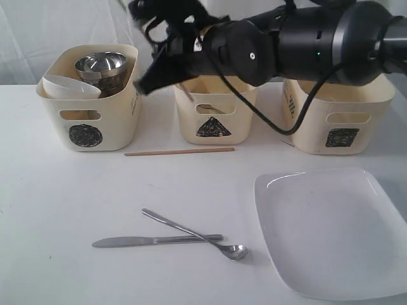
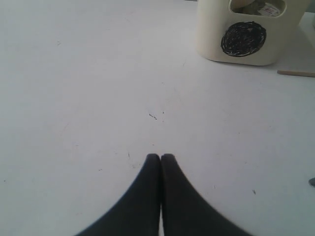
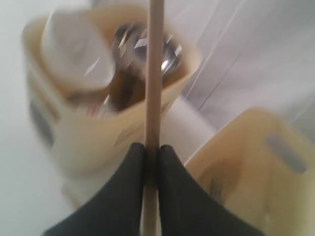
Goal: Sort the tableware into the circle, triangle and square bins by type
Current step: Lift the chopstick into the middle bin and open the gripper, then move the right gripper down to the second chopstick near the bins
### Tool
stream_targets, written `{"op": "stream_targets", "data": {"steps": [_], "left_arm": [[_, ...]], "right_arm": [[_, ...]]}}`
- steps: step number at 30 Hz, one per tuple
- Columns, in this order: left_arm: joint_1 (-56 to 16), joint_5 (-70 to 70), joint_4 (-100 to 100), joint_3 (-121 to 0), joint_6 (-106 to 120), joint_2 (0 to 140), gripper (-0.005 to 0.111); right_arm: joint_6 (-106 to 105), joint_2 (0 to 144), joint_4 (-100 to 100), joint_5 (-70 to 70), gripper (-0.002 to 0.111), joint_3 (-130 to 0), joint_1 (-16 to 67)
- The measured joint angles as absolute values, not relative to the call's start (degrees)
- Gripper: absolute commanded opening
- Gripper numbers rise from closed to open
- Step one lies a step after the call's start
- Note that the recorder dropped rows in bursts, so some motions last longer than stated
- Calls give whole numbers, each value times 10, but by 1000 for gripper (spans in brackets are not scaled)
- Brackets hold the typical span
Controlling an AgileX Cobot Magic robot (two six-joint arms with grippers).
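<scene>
The white, matte worktop (image 1: 57,210) is lightly speckled. The black right arm (image 1: 305,41) is extended across the row of bins. Its end effector (image 3: 151,147) is raised above the gap between the circle bin and the triangle bin. Its fingers are clenched on a wooden chopstick (image 3: 155,73), a plain, straight, pale stick. The right wrist view is blurred. The left end effector (image 2: 160,157) is closed with its fingertips touching. Nothing is held, and it hangs over bare worktop, well apart from the circle bin.

A large white squarish plate (image 1: 331,232), glossy with rounded corners, lies on the right of the worktop, in front of the square bin.

Three alike cream plastic tubs with cut-out handles stand in a row at the back. The circle bin (image 1: 89,121), the triangle bin (image 1: 216,108) and the square bin (image 1: 337,117) each carry a black scribbled shape. Dark side markings are too small to be read.

Nested steel vessels (image 1: 102,65) and a white bowl (image 1: 70,87) are seen in the circle bin.

A steel knife (image 1: 127,241) lies in front, crossed by a steel spoon (image 1: 236,252). A second chopstick (image 1: 179,151) lies just before the bins.
</scene>
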State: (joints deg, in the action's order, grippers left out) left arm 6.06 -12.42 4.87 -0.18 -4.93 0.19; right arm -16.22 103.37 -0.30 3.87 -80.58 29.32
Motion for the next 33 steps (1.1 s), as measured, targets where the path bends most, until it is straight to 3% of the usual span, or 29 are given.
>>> {"op": "stream_targets", "data": {"steps": [4,10,14,24,33], "left_arm": [[61,-124,49,-2,-49,2,0],[61,-123,49,-2,-49,2,0],[61,-123,49,-2,-49,2,0],[61,-123,49,-2,-49,2,0],[61,-123,50,-2,-49,2,0]], "right_arm": [[-140,1060,44,-137,0,-807,247],[-139,1120,136,-245,0,-807,198],[-141,1159,148,-256,3,-807,185],[-158,1191,148,-256,38,-808,184],[-159,1155,148,-247,39,-824,184]]}}
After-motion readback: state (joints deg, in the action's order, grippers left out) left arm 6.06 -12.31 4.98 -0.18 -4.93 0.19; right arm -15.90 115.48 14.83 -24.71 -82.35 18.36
